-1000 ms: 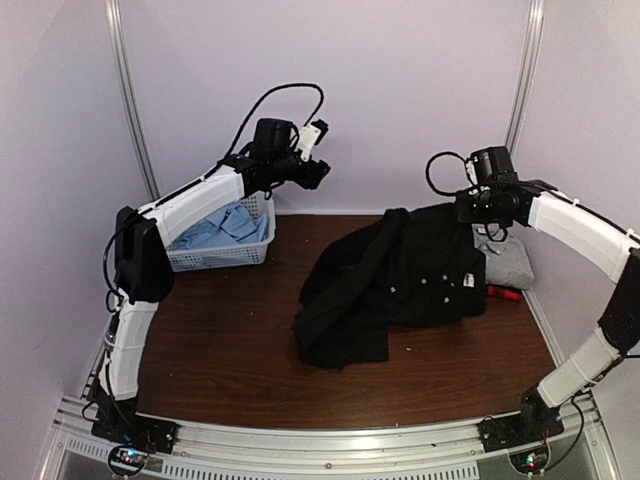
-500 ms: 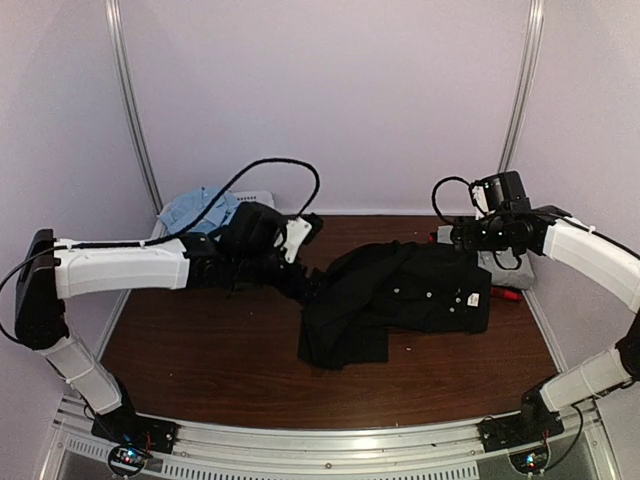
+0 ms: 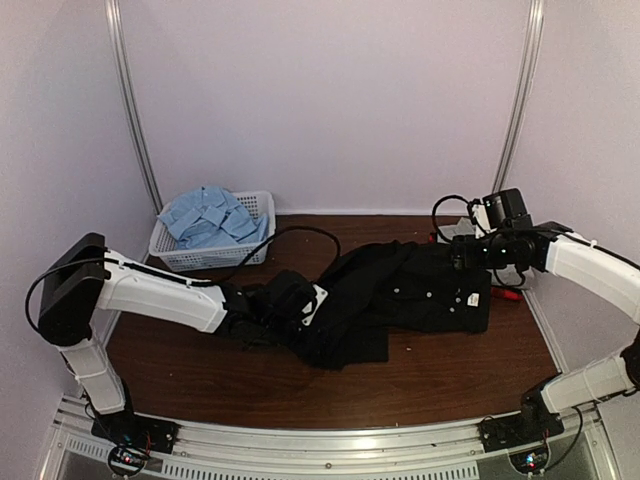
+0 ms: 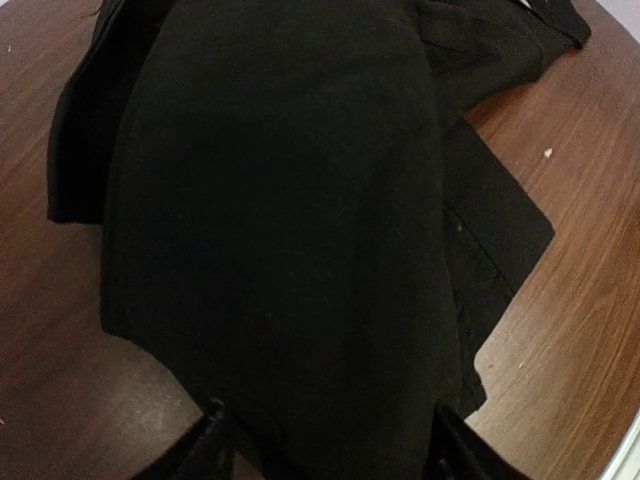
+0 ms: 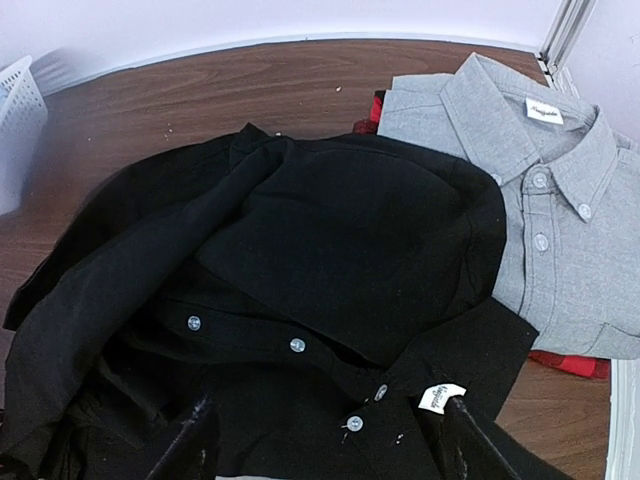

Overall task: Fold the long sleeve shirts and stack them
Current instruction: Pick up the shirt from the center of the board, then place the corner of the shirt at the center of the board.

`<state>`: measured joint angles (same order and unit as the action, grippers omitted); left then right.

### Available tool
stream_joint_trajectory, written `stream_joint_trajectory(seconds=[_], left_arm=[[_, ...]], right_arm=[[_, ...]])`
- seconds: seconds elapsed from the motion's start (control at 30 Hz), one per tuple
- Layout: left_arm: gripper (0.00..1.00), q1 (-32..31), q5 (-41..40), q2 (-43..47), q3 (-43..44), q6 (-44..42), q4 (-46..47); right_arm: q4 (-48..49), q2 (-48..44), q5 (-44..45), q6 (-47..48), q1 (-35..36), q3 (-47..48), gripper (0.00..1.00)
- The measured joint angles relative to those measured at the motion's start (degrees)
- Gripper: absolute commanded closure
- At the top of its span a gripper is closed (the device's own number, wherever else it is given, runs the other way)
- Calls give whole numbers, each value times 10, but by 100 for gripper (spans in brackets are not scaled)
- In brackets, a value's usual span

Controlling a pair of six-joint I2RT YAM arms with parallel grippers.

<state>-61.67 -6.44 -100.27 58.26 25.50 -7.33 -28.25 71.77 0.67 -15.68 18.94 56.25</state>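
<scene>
We seem to be flattening the black shirt (image 3: 420, 285) mid-frame; left gripper (image 4: 325, 455) and right gripper (image 5: 325, 440) both gape, so next we pinch its edges.

The top view looks down from behind over the whole table (image 3: 450, 375). Both wrist views look down close on the black shirt (image 3: 420, 290), which all three share.

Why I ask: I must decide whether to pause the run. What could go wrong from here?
1. The black shirt lies crumpled in overlapping layers. The open left tool at its edge might pinch several layers, so the fold could come out bunched.
2. The black shirt lies against the folded grey shirt, so dragging it could pull that one askew.
</scene>
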Motion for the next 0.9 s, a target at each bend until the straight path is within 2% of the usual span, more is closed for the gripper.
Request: stream_joint_trajectory(seconds=[0.07, 0.17, 0.33, 0.47, 0.67, 0.7, 0.8, 0.87, 0.9], left_arm=[[65, 0, -2, -15, 16, 1, -2], [99, 4, -4, -19, 50, -5, -6], [100, 52, 46, 15, 90, -24, -5], [100, 146, 103, 43, 136, -38, -14], [100, 295, 157, 16, 276, -59, -40], [95, 313, 158, 2, 295, -59, -39], [52, 357, 155, -54, 340, -64, -37], [36, 375, 150, -99, 358, -66, -39], [25, 379, 147, -122, 365, -67, -43]], right_arm=[[0, 0, -1, -1, 0, -3, 23], [-1, -6, 0, -1, 0, -8, 23], [-4, -21, 0, 1, 0, -19, 23], [-6, -25, -5, 6, 0, -24, 23], [10, -42, -53, 18, 2, -57, 23], [15, -43, -64, 18, 4, -65, 23], [41, -41, -95, 16, 26, -97, 23], [60, -34, -109, 9, 54, -113, 23], [68, -28, -112, 6, 66, -116, 23]])
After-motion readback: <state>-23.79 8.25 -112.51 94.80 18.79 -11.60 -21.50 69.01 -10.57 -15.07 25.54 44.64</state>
